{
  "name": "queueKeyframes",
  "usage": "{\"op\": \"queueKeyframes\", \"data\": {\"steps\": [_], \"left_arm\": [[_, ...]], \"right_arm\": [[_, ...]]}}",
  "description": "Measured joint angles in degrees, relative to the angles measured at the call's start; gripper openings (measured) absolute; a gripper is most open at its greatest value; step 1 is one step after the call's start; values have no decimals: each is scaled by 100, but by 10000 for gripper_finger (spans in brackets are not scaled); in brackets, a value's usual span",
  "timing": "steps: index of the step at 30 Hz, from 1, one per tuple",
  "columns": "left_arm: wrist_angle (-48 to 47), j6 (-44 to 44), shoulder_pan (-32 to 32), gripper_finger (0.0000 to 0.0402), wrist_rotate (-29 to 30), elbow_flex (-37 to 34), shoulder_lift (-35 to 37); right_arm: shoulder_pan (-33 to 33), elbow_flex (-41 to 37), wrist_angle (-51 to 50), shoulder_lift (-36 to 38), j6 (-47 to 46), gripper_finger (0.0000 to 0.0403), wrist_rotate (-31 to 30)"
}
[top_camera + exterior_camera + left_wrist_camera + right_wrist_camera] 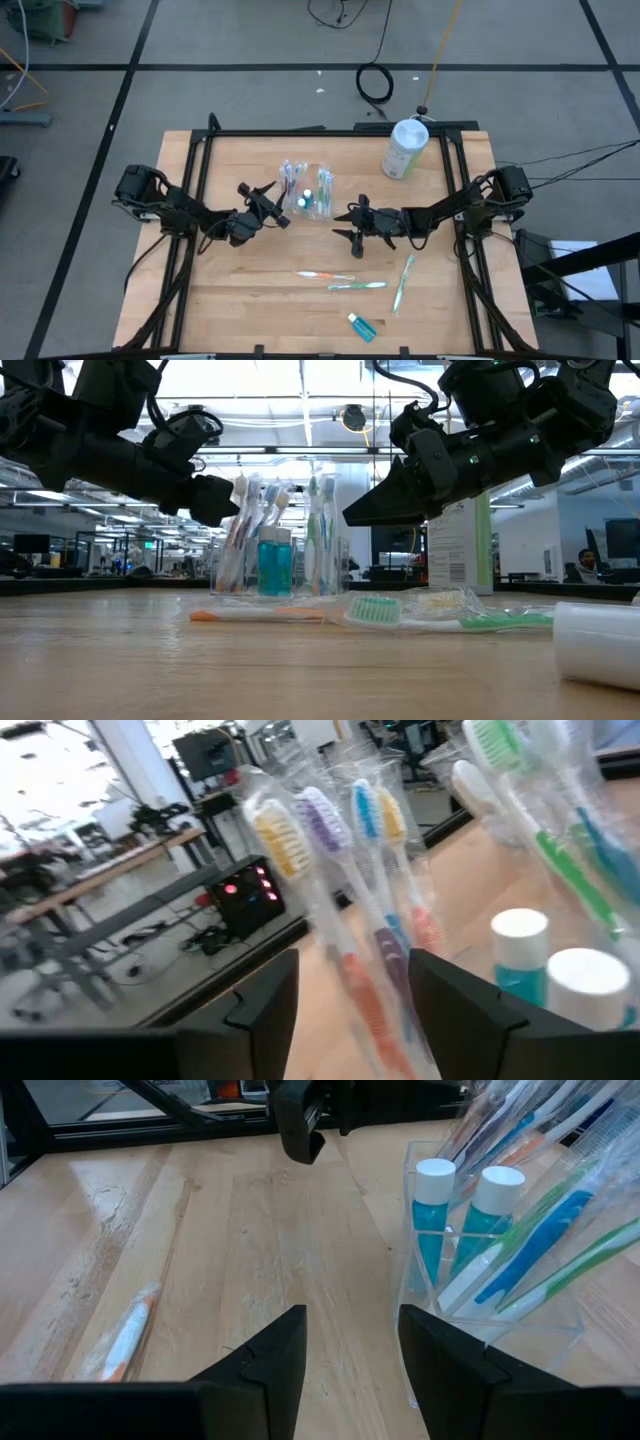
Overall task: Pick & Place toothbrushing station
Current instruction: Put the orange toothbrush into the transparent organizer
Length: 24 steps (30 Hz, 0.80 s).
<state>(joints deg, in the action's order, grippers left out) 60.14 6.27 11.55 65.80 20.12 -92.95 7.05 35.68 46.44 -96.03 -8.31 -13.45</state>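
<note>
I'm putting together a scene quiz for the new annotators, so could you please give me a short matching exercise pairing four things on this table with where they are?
Things:
1. clear holder
2. white canister
3. small blue bottle
4. orange-handled toothbrush

Places or states:
A. lying near the front edge of the table
B. standing between the two claws, filled with wrapped toothbrushes
C. lying flat on the wood in front of the claws
D. standing upright toward the back right of the table

Pairs: 1-B, 2-D, 3-A, 4-C
</note>
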Motion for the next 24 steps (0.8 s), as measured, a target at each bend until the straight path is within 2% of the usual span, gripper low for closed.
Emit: {"op": "queueKeyframes", "data": {"steps": [5, 17, 24], "left_arm": [[9, 113, 180, 204, 131, -4, 110], [-5, 423, 1021, 194, 114, -4, 1270], [-19, 589, 1318, 191, -591, -4, 1436]], "right_arm": [[0, 0, -1, 0, 0, 155, 0], [2, 2, -1, 0, 2, 155, 0], [2, 2, -1, 0, 1, 155, 0]]}}
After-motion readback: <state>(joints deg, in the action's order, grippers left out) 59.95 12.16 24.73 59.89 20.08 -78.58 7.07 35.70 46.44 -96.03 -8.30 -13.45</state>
